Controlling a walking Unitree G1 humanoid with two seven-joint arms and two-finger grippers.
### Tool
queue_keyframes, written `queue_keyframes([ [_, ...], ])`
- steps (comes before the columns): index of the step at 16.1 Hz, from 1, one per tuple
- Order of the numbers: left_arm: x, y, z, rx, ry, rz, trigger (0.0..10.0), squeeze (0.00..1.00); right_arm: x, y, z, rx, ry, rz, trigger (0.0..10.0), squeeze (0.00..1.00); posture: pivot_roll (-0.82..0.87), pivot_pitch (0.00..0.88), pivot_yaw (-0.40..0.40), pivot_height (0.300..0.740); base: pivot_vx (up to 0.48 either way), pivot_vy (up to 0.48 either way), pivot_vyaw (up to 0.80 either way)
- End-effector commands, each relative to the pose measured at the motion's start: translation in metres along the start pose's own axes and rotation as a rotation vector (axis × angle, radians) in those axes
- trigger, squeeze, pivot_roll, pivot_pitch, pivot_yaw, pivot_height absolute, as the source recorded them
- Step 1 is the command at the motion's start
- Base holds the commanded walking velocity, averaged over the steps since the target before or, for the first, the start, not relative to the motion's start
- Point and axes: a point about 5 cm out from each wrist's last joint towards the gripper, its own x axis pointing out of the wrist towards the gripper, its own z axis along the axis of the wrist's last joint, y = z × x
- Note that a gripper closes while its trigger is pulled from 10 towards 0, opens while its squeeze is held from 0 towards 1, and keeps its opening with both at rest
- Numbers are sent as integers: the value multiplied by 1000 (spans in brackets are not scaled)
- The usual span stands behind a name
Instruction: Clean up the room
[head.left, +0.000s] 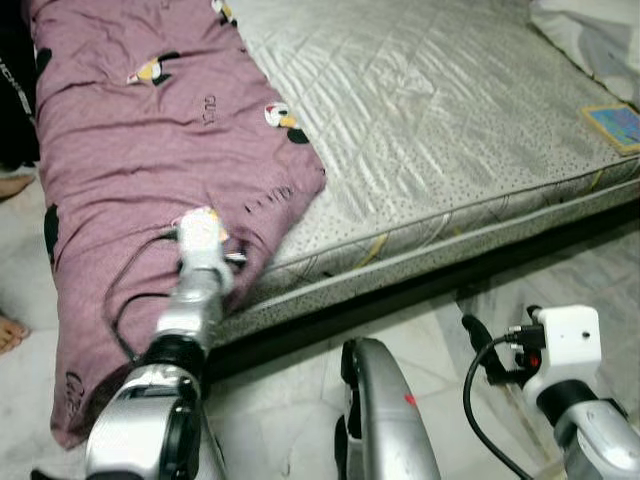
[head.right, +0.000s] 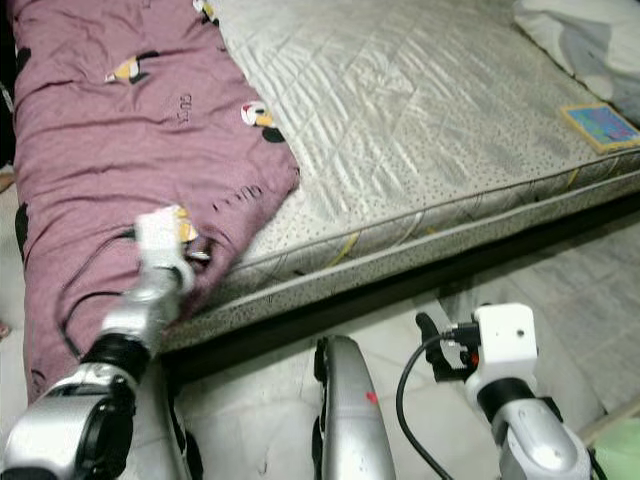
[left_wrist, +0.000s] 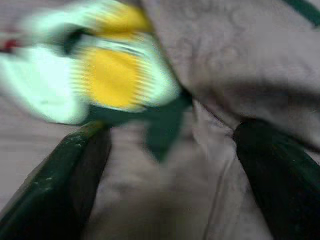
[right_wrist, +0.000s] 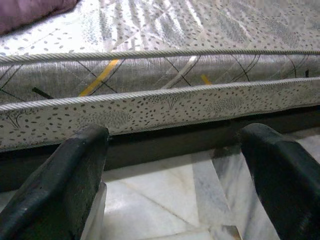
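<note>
Left pincer, spread wide, presses into the mauve blanket at ten o'clock, seemingly to grip it; right pincer waits wide by the mattress.

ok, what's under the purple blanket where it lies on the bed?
The purple blanket lies on the grey mattress, draping over its edge toward the floor. The left hand, open, presses into it. Whatever else lies beneath is covered.
</note>
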Motion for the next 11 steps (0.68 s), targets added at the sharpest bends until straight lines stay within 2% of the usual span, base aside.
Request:
queue_keyframes([
  [1, 0, -23, -13, 75, 61, -120, 10000, 0, 0, -4, 1, -13, 7, -20, 10000, 0, -295, 133, -91, 512, 0, 0, 0],
  [4, -8, -78, -20, 339, 36, -379, 10000, 0, 10, 0, 2, -1, -10, -14, 10000, 0, -273, 99, -76, 512, 0, 0, 0],
  [5, -13, -94, -24, 408, 18, -457, 10000, 0, 13, 1, 2, 1, -17, -11, 10000, 0, -272, 95, -74, 512, 0, 0, 0],
  [6, -23, -116, -30, 480, -11, -587, 10000, 0, 19, 3, 3, 10, -32, -18, 10000, 0, -257, 75, -59, 512, 0, 0, 0],
  [7, -27, -123, -34, 497, -15, -632, 10000, 0, 21, 4, 3, 13, -37, -20, 10000, 0, -254, 70, -56, 512, 0, 0, 0],
  [8, -33, -128, -40, 549, -28, -680, 10000, 0, 24, 5, 3, 21, -44, -25, 10000, 0, -247, 59, -47, 512, 0, 0, 0],
  [11, -31, -122, -35, 568, -68, -659, 10000, 0, 34, 8, 5, 41, -67, -34, 10000, 0, -222, 32, -32, 512, 0, 0, 0],
])
